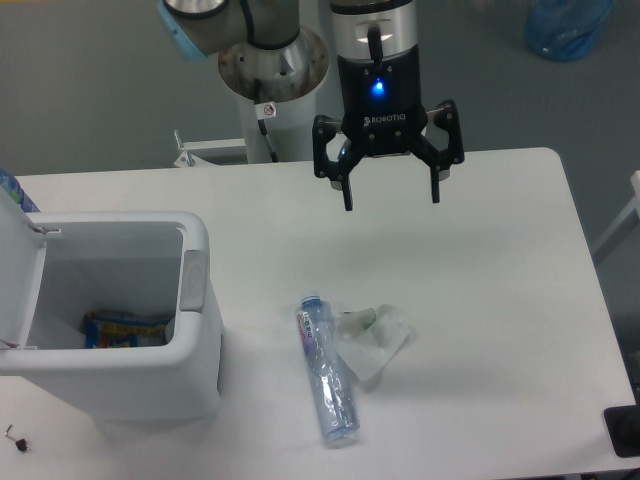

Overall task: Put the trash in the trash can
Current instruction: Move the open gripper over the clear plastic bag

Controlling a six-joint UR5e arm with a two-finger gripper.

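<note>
Low in the middle of the frame, the crushed clear bottle (327,371) with a bluish-purple label lies touching the crumpled whitish wrapper (374,338) with its green bit. The gripper (390,203) hangs above, jaws wide. The white trash can (195,330) stands lower left, lid open, holding a blue-and-yellow snack packet (125,329).

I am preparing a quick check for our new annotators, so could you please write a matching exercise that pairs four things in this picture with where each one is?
Things:
1. crushed bottle
2. plastic wrapper
3. snack packet
4. gripper

Places:
A. inside the trash can
B. above the table, fingers spread and holding nothing
C. lying on the table, right beside the bottle, on the side away from the bin
D. lying lengthwise on the table between the bin and the wrapper

Pairs: 1-D, 2-C, 3-A, 4-B
</note>
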